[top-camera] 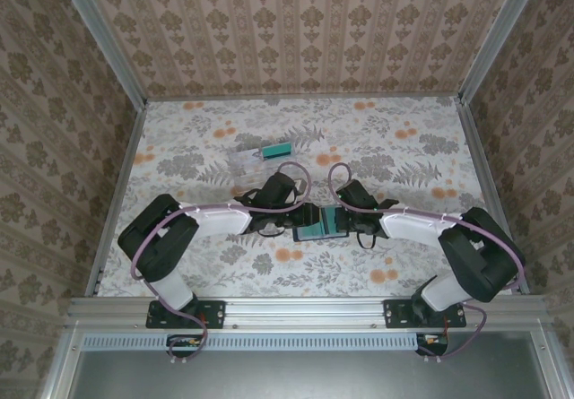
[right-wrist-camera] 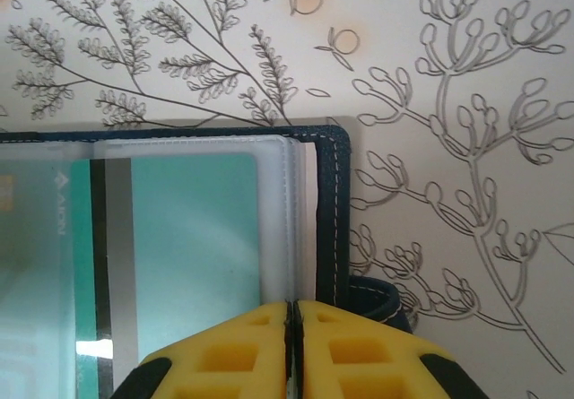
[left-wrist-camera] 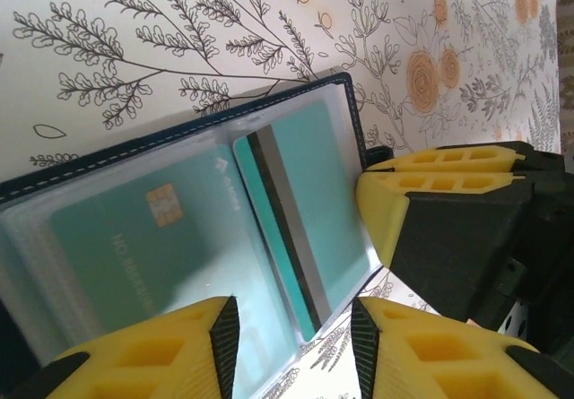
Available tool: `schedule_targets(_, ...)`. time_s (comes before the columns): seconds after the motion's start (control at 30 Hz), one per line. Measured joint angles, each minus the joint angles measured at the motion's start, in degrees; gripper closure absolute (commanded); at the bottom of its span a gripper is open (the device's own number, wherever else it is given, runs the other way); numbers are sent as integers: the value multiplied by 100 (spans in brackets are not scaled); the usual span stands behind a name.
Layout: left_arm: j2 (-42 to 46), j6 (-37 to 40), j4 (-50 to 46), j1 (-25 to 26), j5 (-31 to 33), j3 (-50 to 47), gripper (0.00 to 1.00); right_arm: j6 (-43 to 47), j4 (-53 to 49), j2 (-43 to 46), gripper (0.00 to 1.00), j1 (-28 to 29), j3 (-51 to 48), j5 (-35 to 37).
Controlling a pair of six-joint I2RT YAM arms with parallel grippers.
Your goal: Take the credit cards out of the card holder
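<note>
The right gripper (right-wrist-camera: 292,318), ribbed yellow plastic, is clamped on the clear sleeve edge of the open card holder (right-wrist-camera: 328,211), whose navy cover is stitched. The left gripper (left-wrist-camera: 289,332) stands parted over glossy teal credit cards (left-wrist-camera: 134,247), one dark-striped, sleeved just ahead. Beyond lies the floral tablecloth (left-wrist-camera: 179,40).

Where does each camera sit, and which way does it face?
Top: above, behind the arms, looking down at the table; both arms show.
Left wrist: on the left arm, over the card holder; left gripper at bottom.
Right wrist: on the right arm, at the holder's edge; right gripper pinching it.
Both wrists share the striped card.
</note>
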State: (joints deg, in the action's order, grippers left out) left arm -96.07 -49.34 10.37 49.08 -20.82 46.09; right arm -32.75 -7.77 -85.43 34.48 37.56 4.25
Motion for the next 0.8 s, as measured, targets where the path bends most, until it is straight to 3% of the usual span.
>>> schedule_targets(0.8, -476, -404, 243, 39, -129, 111, 64, -52, 249, -52, 87, 2, -28, -262)
